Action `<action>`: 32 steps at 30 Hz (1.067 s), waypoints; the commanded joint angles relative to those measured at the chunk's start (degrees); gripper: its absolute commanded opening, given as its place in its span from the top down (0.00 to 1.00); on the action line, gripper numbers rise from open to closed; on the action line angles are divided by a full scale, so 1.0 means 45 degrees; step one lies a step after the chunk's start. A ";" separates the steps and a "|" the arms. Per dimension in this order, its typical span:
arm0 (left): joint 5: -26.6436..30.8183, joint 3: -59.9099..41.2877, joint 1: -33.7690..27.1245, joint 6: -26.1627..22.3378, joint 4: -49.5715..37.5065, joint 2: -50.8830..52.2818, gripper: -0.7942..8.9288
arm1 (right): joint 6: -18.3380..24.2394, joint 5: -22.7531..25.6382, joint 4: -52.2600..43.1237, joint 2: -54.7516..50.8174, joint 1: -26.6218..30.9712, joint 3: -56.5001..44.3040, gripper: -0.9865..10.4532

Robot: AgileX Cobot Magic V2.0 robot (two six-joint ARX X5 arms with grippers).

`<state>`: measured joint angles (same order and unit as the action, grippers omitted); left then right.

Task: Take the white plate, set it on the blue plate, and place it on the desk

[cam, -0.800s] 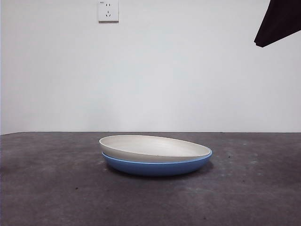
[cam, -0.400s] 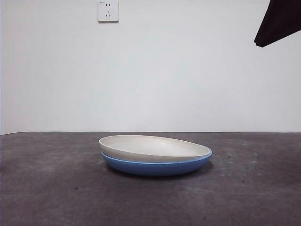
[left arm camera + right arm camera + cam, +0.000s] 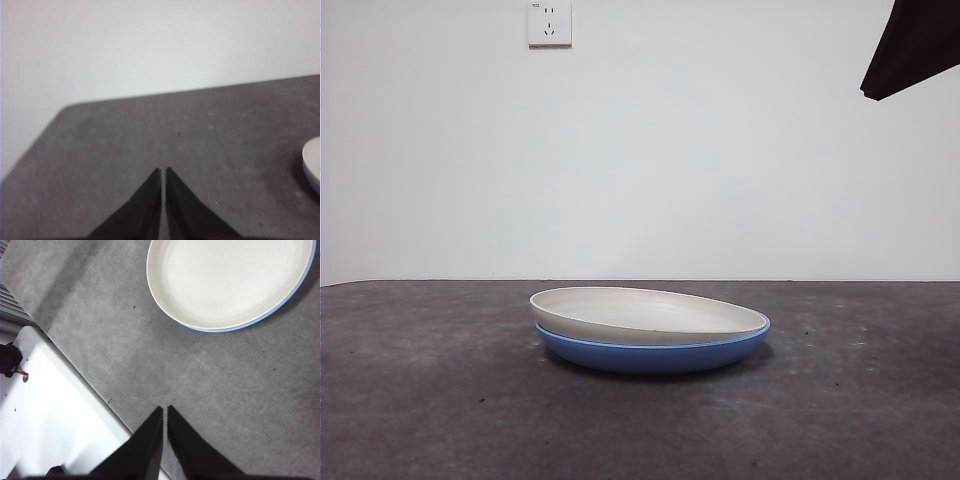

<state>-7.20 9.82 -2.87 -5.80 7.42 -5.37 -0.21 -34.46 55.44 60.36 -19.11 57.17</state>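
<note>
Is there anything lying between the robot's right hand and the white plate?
Nothing: the right wrist view shows only bare desk between the right hand and the white plate, which sits in the blue plate.

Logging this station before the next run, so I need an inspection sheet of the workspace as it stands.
Surface: desk, dark grey, mottled, a few small specks.
Job's things: white plate rests in the blue plate, slightly tilted, one side raised; blue rim shows beneath.
Clutter: nothing seen.
Grippers: left gripper shut, high over bare desk, away from the plates; right gripper shut, high above the desk beside the plates. Neither holds anything.
Cables: a thin red wire at the white base.
Surroundings: plain white wall, wall socket.
</note>
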 commanded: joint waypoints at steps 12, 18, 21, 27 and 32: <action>0.1375 -0.1938 -0.0024 0.0695 -0.0228 0.1156 0.90 | 0.0155 -0.0019 -0.0078 0.0083 -0.0058 0.0238 0.91; 0.1375 -0.2040 -0.0024 0.0753 0.0656 0.1156 0.90 | 0.0155 -0.0019 -0.0078 0.0083 -0.0058 0.0238 0.91; 0.1370 -0.2040 -0.0024 0.0981 0.0738 0.1156 0.90 | 0.0155 -0.0024 -0.0078 0.0083 -0.0058 0.0238 0.91; 0.1370 -0.2035 -0.0024 0.1015 0.0733 0.1156 0.90 | 0.0155 -0.0024 -0.0078 0.0083 -0.0058 0.0238 0.91; 0.1370 -0.2035 -0.0024 0.1015 0.0733 0.1156 0.90 | 0.0155 -0.0019 -0.0078 0.0083 -0.0058 0.0238 0.91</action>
<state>-1.26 1.85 -2.87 -1.80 10.37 -0.27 -0.21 -34.46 55.44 60.36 -19.11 57.17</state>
